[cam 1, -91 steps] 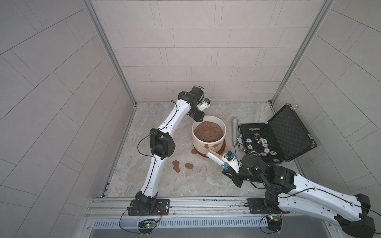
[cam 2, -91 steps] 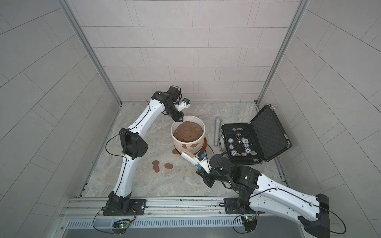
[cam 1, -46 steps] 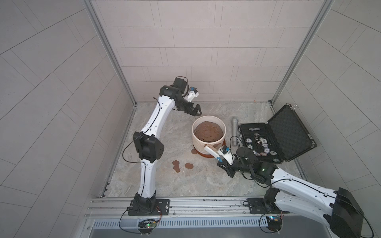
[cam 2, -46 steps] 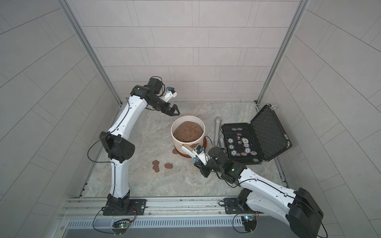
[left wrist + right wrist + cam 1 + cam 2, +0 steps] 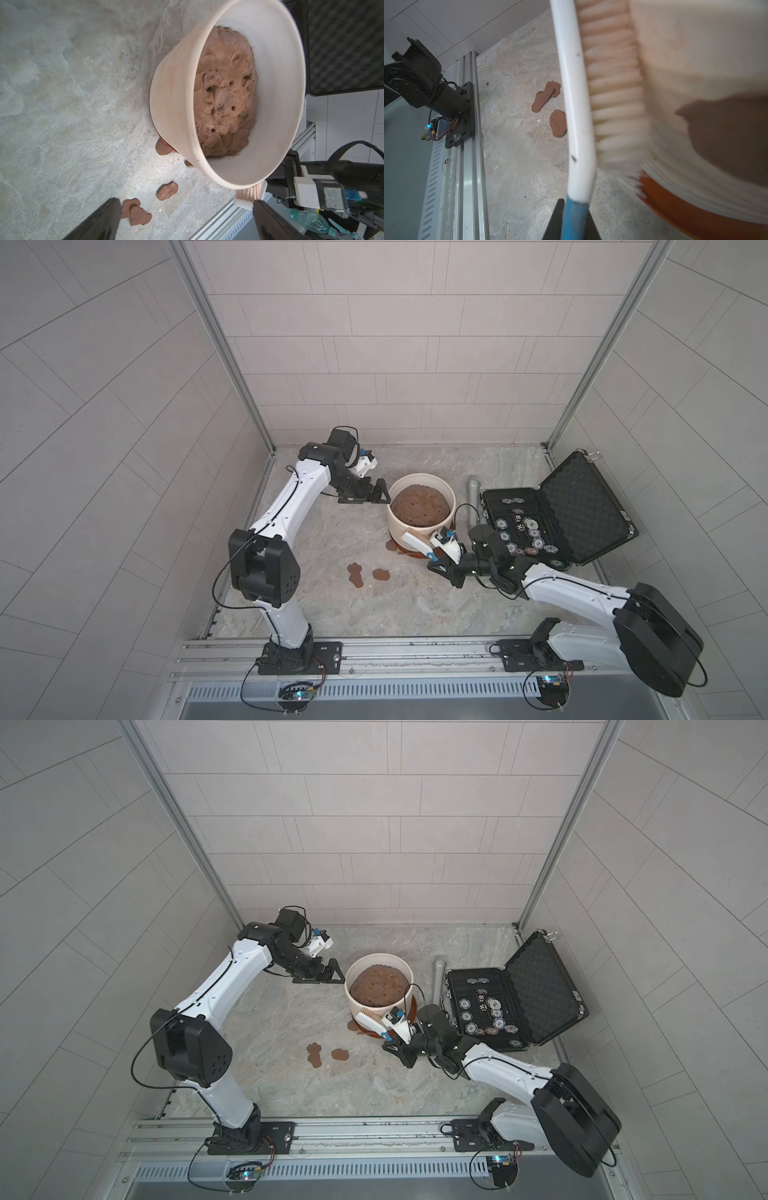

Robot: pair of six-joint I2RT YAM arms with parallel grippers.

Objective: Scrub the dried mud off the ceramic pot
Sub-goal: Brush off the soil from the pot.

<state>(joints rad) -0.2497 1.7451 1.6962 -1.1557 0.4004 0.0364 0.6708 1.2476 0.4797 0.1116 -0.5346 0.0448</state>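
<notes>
At left, the left gripper (image 5: 365, 494) stands fully spread and empty, just beside the ceramic pot (image 5: 419, 477), which sits mid-floor. Loose dried mud (image 5: 356, 573) lies on the mottled stone surface. Further right, the right gripper (image 5: 573, 219), clamped on the brush (image 5: 576, 104), sets its bristles against the pot wall. A blurred brown patch there suggests the scrubbing is unfinished. Tiled walls enclose the room, with an open case (image 5: 582, 506) rightmost.
</notes>
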